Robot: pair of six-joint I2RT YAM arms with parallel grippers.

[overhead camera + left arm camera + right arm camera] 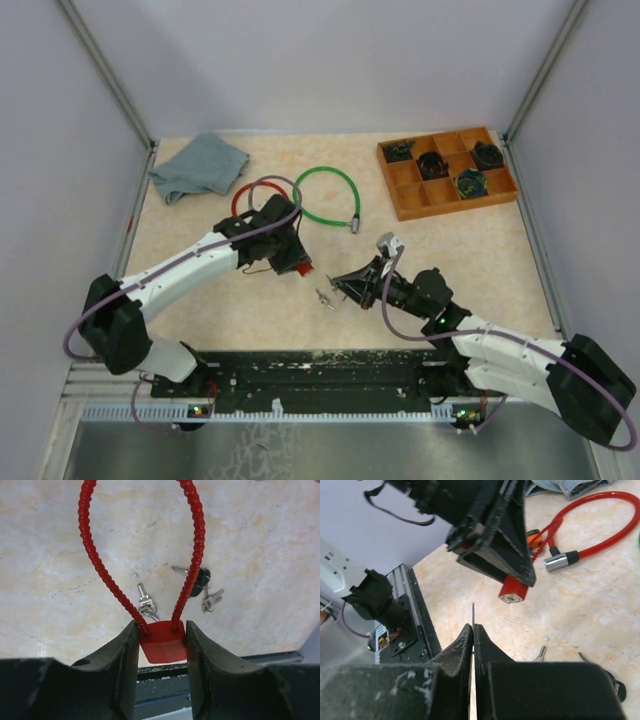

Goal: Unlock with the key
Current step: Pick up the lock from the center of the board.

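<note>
Right pincer (473, 628) reaching inward, pinching key (472, 613) | left pincer (162, 628) clamping red lock (164, 644)

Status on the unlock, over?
Left gripper: jaws clamped on red lock. Right gripper: jaws shut on key, short of lock, not inserted. Spare keys loose on table; nothing between key and lock.
</note>
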